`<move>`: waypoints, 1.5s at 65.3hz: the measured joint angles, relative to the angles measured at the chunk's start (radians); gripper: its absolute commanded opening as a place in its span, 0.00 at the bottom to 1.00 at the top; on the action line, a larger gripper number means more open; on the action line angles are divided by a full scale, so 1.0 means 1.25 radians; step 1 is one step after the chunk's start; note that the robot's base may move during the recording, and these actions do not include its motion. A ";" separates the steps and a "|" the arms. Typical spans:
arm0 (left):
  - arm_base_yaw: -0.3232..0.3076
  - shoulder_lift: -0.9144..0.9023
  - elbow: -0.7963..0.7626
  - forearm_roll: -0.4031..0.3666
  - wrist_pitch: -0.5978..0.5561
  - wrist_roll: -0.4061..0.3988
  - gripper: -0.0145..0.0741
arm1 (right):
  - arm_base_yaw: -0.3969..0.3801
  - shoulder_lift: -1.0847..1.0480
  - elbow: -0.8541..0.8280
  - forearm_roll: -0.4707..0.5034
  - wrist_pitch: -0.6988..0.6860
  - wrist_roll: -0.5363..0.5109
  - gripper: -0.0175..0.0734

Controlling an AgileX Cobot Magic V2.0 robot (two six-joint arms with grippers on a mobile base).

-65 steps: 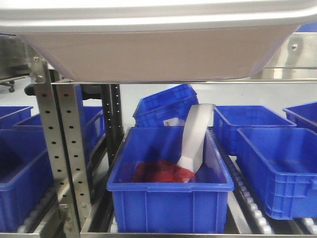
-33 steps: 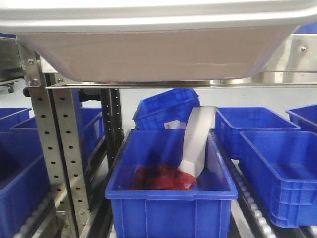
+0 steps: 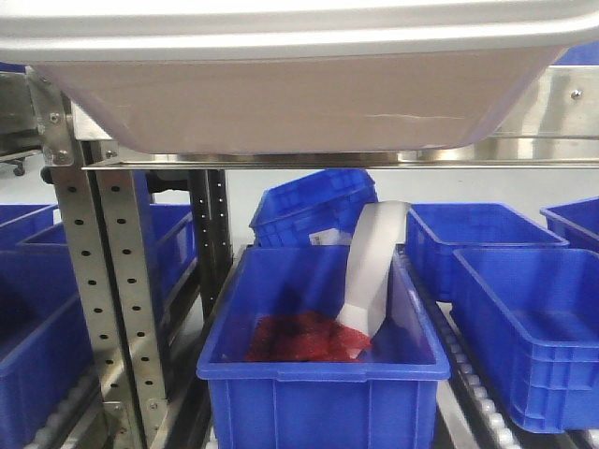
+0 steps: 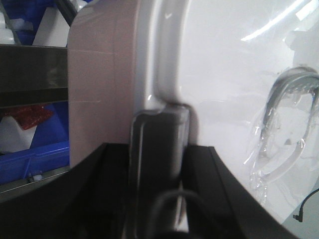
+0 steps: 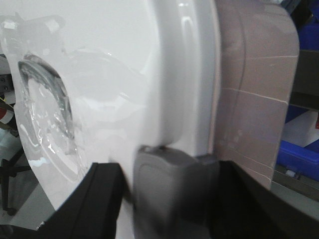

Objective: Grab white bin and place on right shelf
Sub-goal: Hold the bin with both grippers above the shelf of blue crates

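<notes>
The left gripper [image 4: 160,149] is closed on one edge of the white bin [image 4: 99,74]. A grey finger [image 4: 159,134] is pressed flat over the raised rim of the lid, and the opposing finger is hidden behind the tub. Past that finger the glossy lid [image 4: 224,59] is spread out, with its recessed handle [image 4: 286,124] seen under crinkled film. The right gripper [image 5: 174,184] is clamped in the same way on the opposite edge, with a grey finger [image 5: 169,179] laid over the rim.

Held between the two grippers, the bin [image 3: 299,103] is kept raised, its pinkish underside filling the top of the front view. Just beyond its lower edge the riveted steel rail of the right shelf [image 3: 281,161] is seen. Whether bin and rail touch cannot be told. Against half a second ago, the rail is found slightly lower in the frame, while the bin's outline is unchanged.

Below the grippers and farther off, a blue crate [image 3: 318,393] is seen holding red material [image 3: 304,339] and a white strip [image 3: 374,262]; it too is placed a little lower than before. Behind it a tilted blue crate [image 3: 309,201] is propped, and a perforated upright [image 3: 112,281] stands off to the left gripper's side.
</notes>
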 measured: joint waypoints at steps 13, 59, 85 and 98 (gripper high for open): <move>0.000 0.000 0.000 0.000 0.000 0.000 0.31 | 0.000 0.000 0.000 0.000 0.000 0.000 0.59; 0.000 0.000 0.000 0.000 0.000 0.000 0.31 | 0.000 0.000 0.000 0.000 0.000 0.000 0.59; 0.000 0.000 0.000 -0.001 0.000 0.000 0.32 | 0.000 0.000 0.000 0.000 0.000 0.000 0.59; 0.000 0.000 0.000 -0.005 0.000 0.000 0.32 | 0.000 0.000 0.000 0.000 0.000 0.000 0.59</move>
